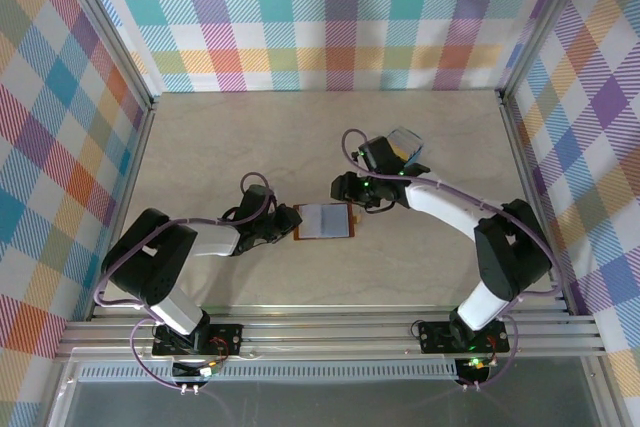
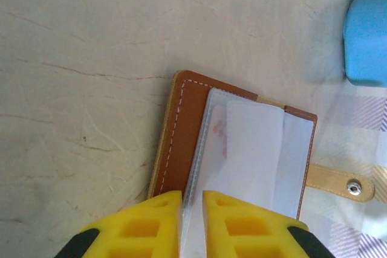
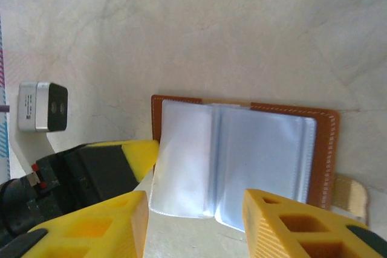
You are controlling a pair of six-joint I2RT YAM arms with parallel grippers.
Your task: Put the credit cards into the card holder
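**Figure. Loading of the card holder, mid-task.** The pale tabletop (image 1: 250, 137) is shown from above, enclosed by checked walls. A blue tray (image 1: 405, 144) is seen at about 1 o'clock from the centre, partly covered by the right arm. Something yellow lies in it, but what it is cannot be told.

The card holder (image 1: 323, 220) is laid open and flat near the centre of the tabletop, with its brown leather outward and its pale lining and clear pockets facing up.

The left hand (image 2: 191, 200) is set at the holder's 9 o'clock edge. Its yellow fingers are slightly apart over one clear sleeve (image 2: 202, 149), with nothing pinched between them.

The right hand (image 3: 196, 200) is held over the holder's 3 o'clock side. Its fingers are spread and nothing is gripped between them.

One whitish credit card (image 2: 242, 143) with a faint red mark appears to be lodged already inside a pocket. The snap tab (image 2: 341, 183) is left unfastened and extended onto the tabletop.

The task is judged to be partly done: the holder is opened, a pocket is presented, and one card seems to be stowed. The other cards have yet to be fetched and slid in. No loose card can be made out on the tabletop.
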